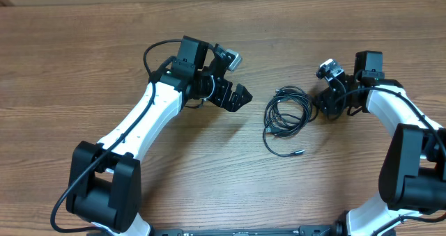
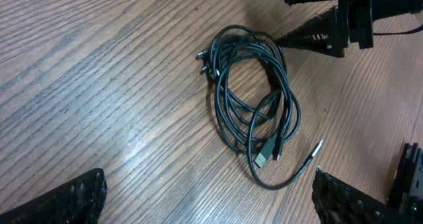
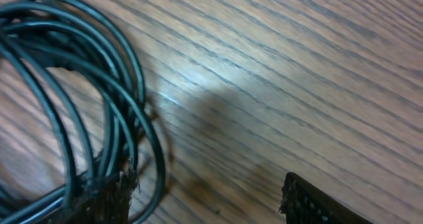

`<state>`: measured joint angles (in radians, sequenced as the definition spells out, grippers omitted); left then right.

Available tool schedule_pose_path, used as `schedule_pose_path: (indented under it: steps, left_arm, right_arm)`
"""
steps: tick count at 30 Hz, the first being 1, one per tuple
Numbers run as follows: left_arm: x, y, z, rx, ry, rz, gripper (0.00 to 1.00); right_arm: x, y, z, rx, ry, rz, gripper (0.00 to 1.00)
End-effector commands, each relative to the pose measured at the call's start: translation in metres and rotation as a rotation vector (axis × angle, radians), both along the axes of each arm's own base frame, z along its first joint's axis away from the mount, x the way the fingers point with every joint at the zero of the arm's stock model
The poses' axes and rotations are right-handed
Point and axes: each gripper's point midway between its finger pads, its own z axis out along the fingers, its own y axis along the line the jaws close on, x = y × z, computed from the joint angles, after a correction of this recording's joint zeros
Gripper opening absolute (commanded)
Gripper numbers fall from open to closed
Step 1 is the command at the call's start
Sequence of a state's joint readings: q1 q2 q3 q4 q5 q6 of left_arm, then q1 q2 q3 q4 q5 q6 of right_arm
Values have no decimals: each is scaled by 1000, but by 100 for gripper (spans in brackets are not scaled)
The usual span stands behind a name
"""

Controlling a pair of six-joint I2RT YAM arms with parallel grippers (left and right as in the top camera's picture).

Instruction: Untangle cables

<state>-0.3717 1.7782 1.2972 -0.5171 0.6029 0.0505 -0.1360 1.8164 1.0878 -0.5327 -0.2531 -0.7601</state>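
coiled cables [image 1: 286,115]: long axis far–near | right gripper [image 1: 320,104]: nearer, at coil's right edge, jaws apart, nothing pinched | left gripper [image 1: 242,97]: well left, spread wide

Cables [image 2: 268,108]: black sheath throughout; dark teal sheen in the right wrist view.
Cable plugs [image 2: 261,159]: black bodies, silver metal tips.
Table [image 1: 209,180]: mid-brown wood with fine darker grain lines; pale glare patches.
Left arm [image 1: 150,118]: white link covers, black joints and base, black wiring along the link.
Right arm [image 1: 390,104]: white link covers, black joints.
Left gripper [image 1: 244,98]: black, with a cross-hatched texture on the inner faces.
Right gripper [image 2: 285,19]: black, with the same cross-hatched texture.
Left wrist camera [image 1: 232,58]: silver-grey housing.
Right wrist camera [image 1: 327,69]: silver-grey housing.
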Motion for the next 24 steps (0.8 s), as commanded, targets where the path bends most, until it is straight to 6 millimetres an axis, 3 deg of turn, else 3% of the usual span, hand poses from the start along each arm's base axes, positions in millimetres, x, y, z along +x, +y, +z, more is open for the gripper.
schedule_pose_path:
  steps: [1, 9, 24]
  left_arm:
    - [1, -2, 13, -22, -20, -5, 100]
    - [1, -2, 13, -22, -20, -5, 100]
    - [1, -2, 13, -22, -20, -5, 100]
  right_arm:
    - [9, -6, 1, -27, -15, -6, 72]
    - [4, -5, -12, -22, 24, -3, 70]
    - [5, -5, -16, -21, 27, -3, 70]
